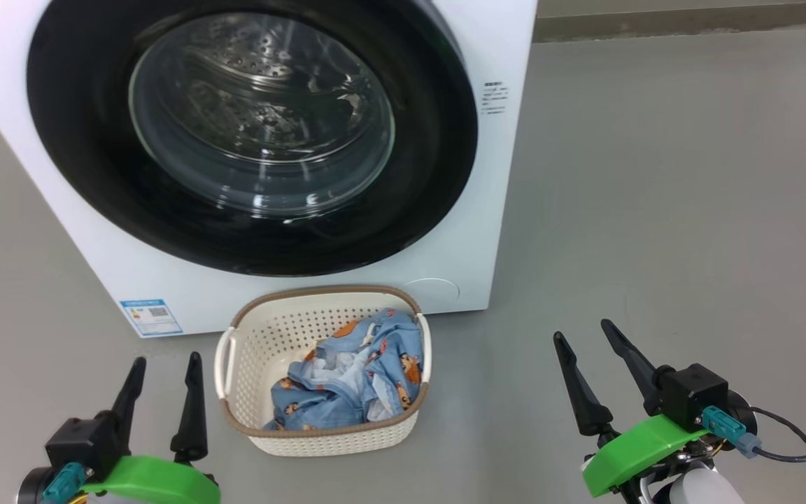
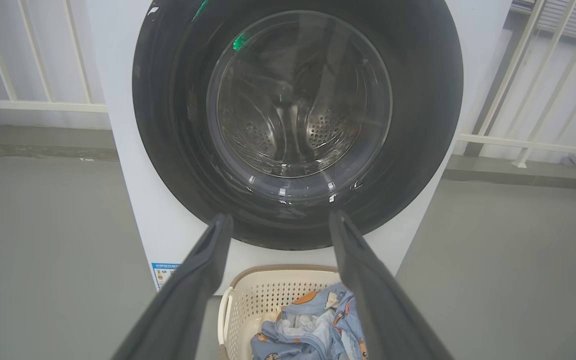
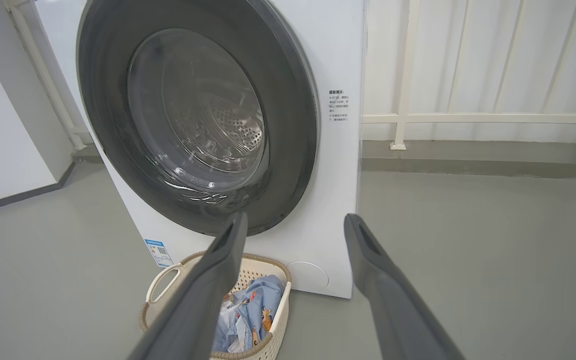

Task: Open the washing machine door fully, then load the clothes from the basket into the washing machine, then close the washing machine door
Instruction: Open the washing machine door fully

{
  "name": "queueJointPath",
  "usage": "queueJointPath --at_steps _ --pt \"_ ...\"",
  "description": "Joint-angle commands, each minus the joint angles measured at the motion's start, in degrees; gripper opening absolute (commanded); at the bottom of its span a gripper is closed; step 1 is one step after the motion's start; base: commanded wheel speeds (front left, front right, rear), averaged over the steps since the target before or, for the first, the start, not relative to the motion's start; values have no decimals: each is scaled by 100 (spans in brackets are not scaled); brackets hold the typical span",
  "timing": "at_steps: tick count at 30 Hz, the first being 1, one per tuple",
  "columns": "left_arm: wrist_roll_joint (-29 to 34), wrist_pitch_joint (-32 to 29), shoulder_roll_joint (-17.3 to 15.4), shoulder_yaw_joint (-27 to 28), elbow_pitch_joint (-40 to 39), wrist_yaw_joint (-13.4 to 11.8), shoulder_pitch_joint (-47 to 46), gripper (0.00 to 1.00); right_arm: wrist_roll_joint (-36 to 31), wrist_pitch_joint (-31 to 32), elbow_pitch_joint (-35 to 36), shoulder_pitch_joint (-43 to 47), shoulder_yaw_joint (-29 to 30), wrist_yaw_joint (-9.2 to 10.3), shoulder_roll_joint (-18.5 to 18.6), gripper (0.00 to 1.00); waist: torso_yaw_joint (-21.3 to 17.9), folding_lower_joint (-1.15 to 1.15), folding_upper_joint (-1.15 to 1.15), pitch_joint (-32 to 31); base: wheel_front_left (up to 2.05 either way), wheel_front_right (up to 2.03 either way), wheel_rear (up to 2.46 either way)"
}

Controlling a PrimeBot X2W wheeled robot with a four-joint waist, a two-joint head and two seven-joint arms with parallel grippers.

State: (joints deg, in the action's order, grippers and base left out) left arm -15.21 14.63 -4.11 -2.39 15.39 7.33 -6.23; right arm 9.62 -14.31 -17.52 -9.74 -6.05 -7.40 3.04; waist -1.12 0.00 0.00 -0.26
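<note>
Head view: a big white front-loading washing machine (image 1: 476, 231) stands on a smooth grey floor (image 1: 655, 210). Its large round washing machine door (image 1: 81, 140), a wide glossy black rim around a bulging clear glass window (image 1: 319, 189), lies flat against the cabinet front. A perforated steel drum (image 1: 235, 56) shows through the glass, and a small blue label sticker (image 1: 151, 316) marks the lower front panel. Just before the machine sits a small cream plastic basket (image 1: 263, 336), rectangular with rounded corners, pierced walls, a brown woven-look rim and white side handles. It holds crumpled light blue clothes (image 1: 354, 378) printed with orange-brown bears, some white lining showing. The left claw (image 1: 168, 358) and the right claw (image 1: 581, 330) hover low on either side of the basket, well apart from it. Both are released, their tapered dark fingers spread and gripping nothing. Left wrist view: the two matte fingers frame the door's lower rim, with the basket and clothes beneath them and a white barred railing (image 2: 33, 105) behind the machine. Right wrist view: the parted fingers point at the machine's lower right corner, and the basket lies below the left finger.
</note>
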Motion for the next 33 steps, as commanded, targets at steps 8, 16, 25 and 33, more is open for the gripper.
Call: queueJointPath --at_steps 8,16,25,33 --pt "-31 37 -108 175 -110 13 -256 100 9 -69 97 -279 -133 -9 -16 100 7 0 0 6 18 18 -36" --pt "-49 37 -103 167 -81 14 -254 100 9 -69 77 -277 -134 -9 -16 100 4 0 0 -10 0 0 0" --pt "-42 37 -96 176 -46 14 -264 100 12 -69 54 -273 -122 -9 -16 100 16 0 0 -15 0 0 0" --pt "23 37 -76 218 -22 2 -248 100 16 -69 19 -282 -110 -9 -16 100 32 0 0 -18 0 0 0"
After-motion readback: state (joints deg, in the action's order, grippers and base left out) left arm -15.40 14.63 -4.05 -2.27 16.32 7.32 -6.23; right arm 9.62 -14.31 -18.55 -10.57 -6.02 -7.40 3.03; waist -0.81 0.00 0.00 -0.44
